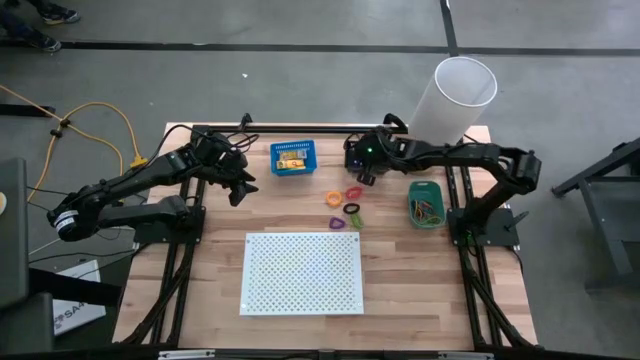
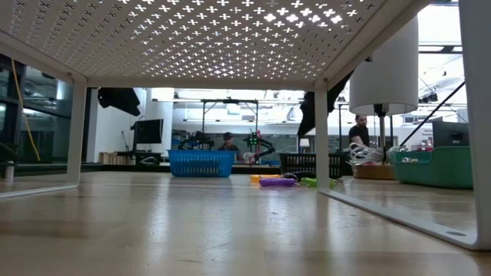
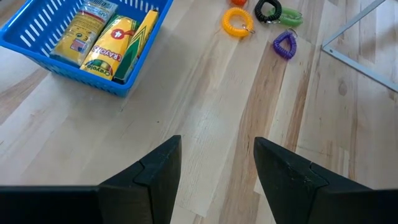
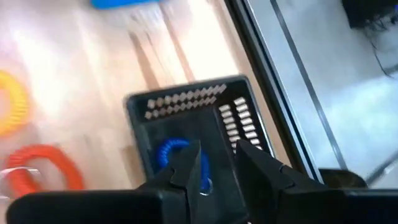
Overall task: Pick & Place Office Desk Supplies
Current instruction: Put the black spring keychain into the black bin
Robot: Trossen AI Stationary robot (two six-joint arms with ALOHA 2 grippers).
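My right gripper hovers open over a small black slotted bin, at the far middle of the table. A blue coiled loop lies on the bin's floor just below the fingertips, with nothing between the fingers. Beside the bin, orange and yellow loops lie on the wood. More loops, purple, green and black, lie nearby. Yellow crayon packets rest in the blue bin. My left gripper waits open above bare wood at the far left.
A green bin with rubber bands sits on the right. The white perforated board stands on legs in the near middle. A tall white cylinder rises at the far right corner. Bare wood lies between the blue bin and the board.
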